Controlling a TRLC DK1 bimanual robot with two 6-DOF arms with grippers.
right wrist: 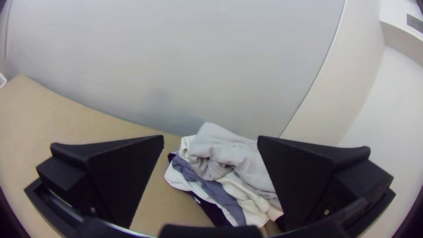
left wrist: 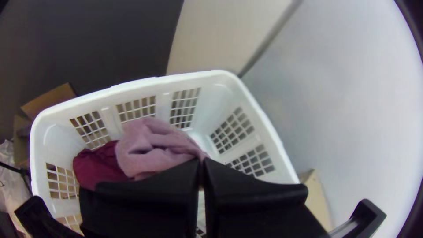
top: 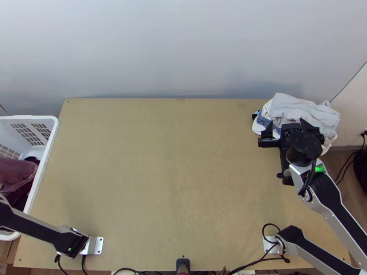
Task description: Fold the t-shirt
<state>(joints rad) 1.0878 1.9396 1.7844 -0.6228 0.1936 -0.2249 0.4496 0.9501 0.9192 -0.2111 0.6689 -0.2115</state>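
In the left wrist view my left gripper (left wrist: 202, 161) has its fingers together over the white basket, shut on a pink cloth (left wrist: 152, 147) that narrows toward the tips. The cloth lies bunched beside a dark red one (left wrist: 99, 165); the top view also has a mauve garment (top: 17, 173) in the basket. At the table's far right, my right gripper (top: 290, 130) stands open over the near side of a pile of crumpled clothes (top: 298, 110). Between the spread fingers of the right gripper (right wrist: 210, 145), the pile shows a light grey garment (right wrist: 238, 154) on top of white, blue and dark ones.
The white basket (top: 46, 158) stands at the table's left edge, the left arm (top: 39, 231) reaching over it. Bare wood spans the middle of the table (top: 169, 169). A pale wall (top: 179, 50) rises behind the far edge. Cables lie along the near edge.
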